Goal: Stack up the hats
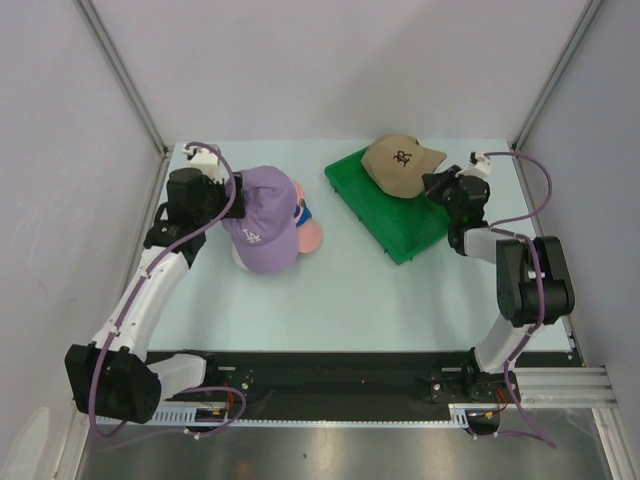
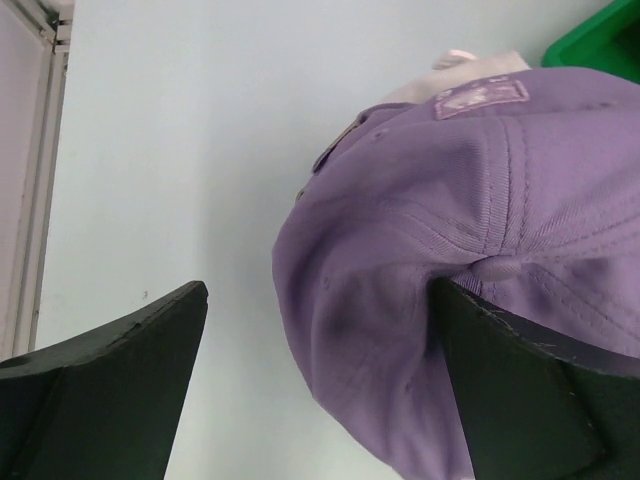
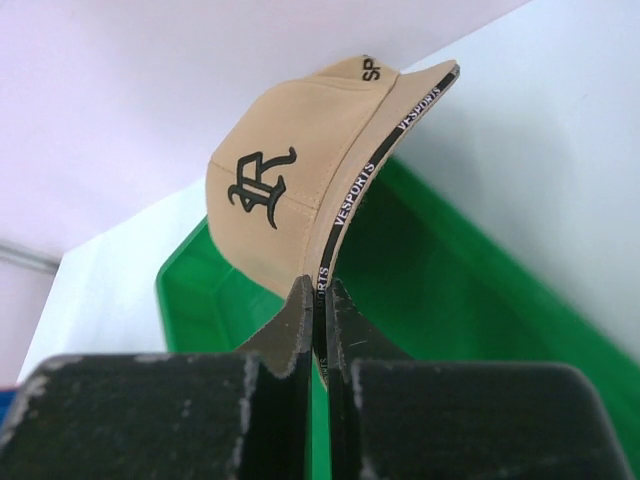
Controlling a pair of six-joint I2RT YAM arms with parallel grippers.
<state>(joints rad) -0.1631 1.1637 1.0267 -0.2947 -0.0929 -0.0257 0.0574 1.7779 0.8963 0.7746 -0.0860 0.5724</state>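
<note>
Right pincer [image 3: 320, 296] grips tan cap [image 3: 270, 205] brim, over green tray [image 3: 460, 300] (left pincer [image 2: 320, 292] agape).

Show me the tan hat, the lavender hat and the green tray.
tan hat [image 3: 300, 170], right wrist view, front panel
lavender hat [image 1: 268, 215], top view, crown
green tray [image 1: 400, 232], top view, bare floor

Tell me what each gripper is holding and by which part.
Right gripper pinches the tan cap by its brim; left gripper is open, holding nothing.
</note>
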